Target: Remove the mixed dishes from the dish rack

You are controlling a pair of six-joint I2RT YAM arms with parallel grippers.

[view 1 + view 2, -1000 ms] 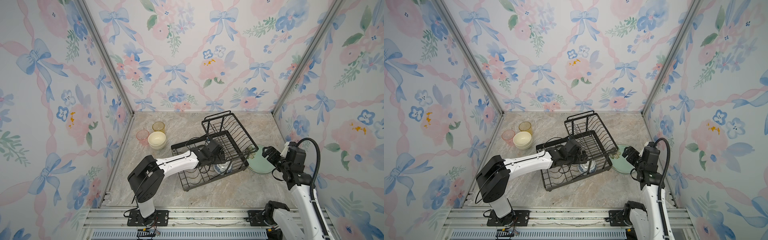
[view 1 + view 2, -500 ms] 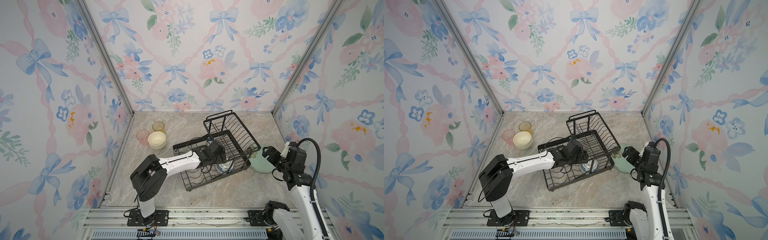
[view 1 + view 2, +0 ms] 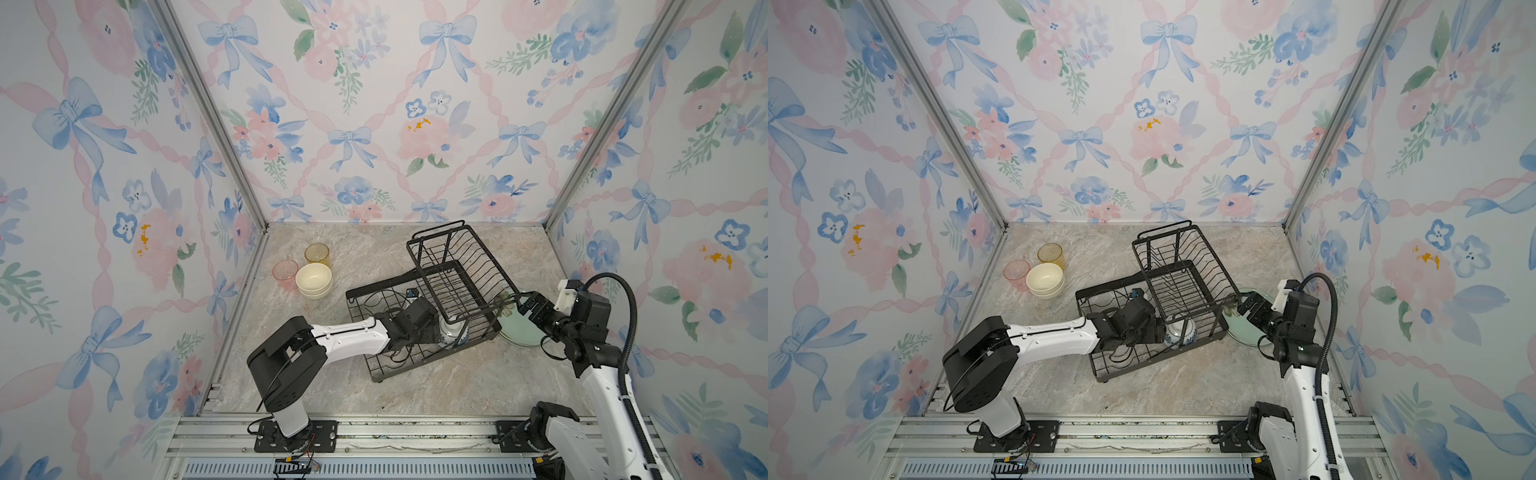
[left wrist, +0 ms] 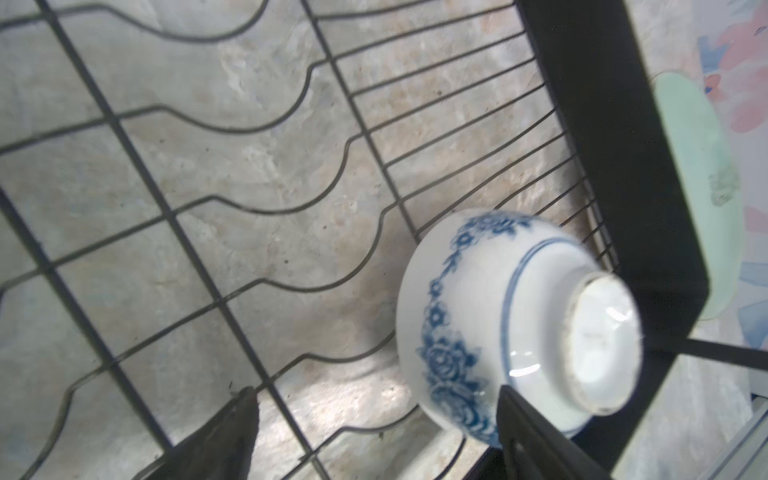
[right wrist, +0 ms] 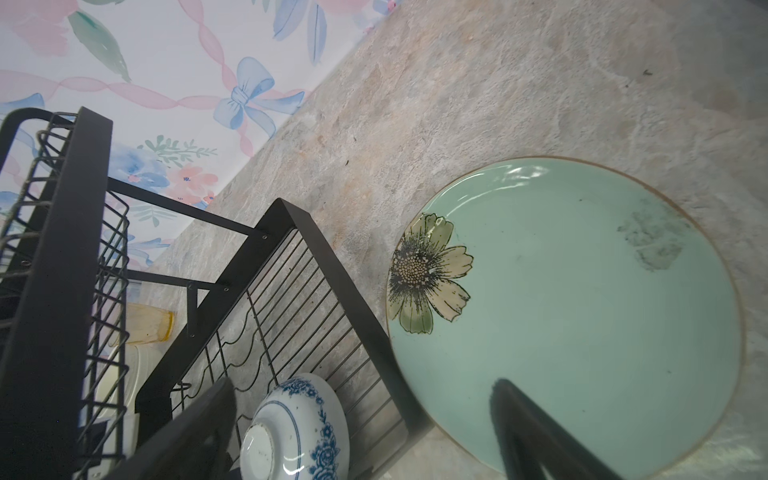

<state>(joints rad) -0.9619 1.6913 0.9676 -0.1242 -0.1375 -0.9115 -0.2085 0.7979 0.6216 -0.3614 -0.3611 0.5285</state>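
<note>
The black rack sits crooked on the table, a bit to the right of the middle in both top views. Its top basket has nothing in it. One dish is in the bottom tray: the blue bowl. It lies tipped over in the near right corner, under the basket, and its round foot shows. The left end effector is inside the tray, low over the wires. Its fingers are spread wide and hold nothing. One finger is right next to the bowl, but I cannot tell if it touches. The green plate with a flower on it lies flat on the table, just beside the right end of the rack, with its rim at the rack's frame. The right end effector hangs above that spot, over the plate's edge and the corner of the rack. Its fingers are wide apart too, and it holds nothing. Far off on the left side of the table stand the stacked cream bowls. The pink cup and the yellow cup stand just beside them.
</note>
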